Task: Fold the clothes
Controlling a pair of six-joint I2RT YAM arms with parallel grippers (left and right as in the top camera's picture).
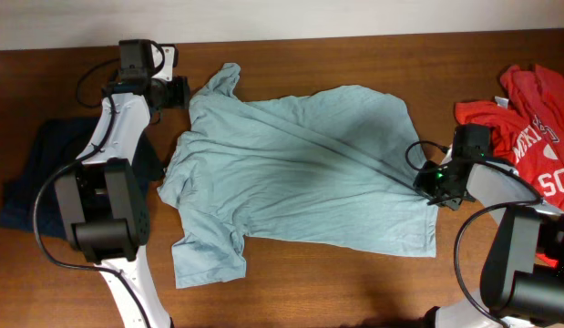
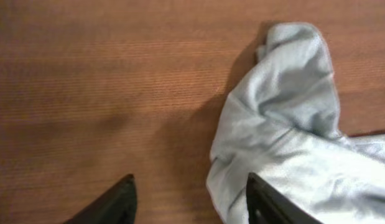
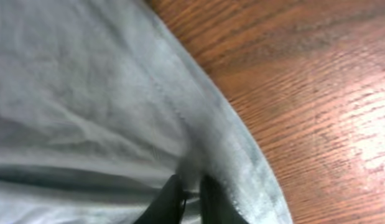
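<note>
The pale teal T-shirt point(image 1: 300, 173) lies spread and wrinkled across the middle of the wooden table, one sleeve at the far left and one at the near left. My left gripper point(image 1: 183, 93) is open at the far-left sleeve point(image 2: 285, 124), one finger over the fabric edge and one over bare wood. My right gripper point(image 1: 431, 191) is shut on the shirt's right hem; in the right wrist view its fingers point(image 3: 191, 199) pinch a fold of the teal cloth point(image 3: 86, 93). A taut crease runs from that grip toward the collar.
A red T-shirt with white lettering point(image 1: 537, 128) lies at the right edge. A dark navy garment point(image 1: 45, 173) lies at the left edge beside the left arm. Bare wood point(image 1: 336, 282) shows along the near side.
</note>
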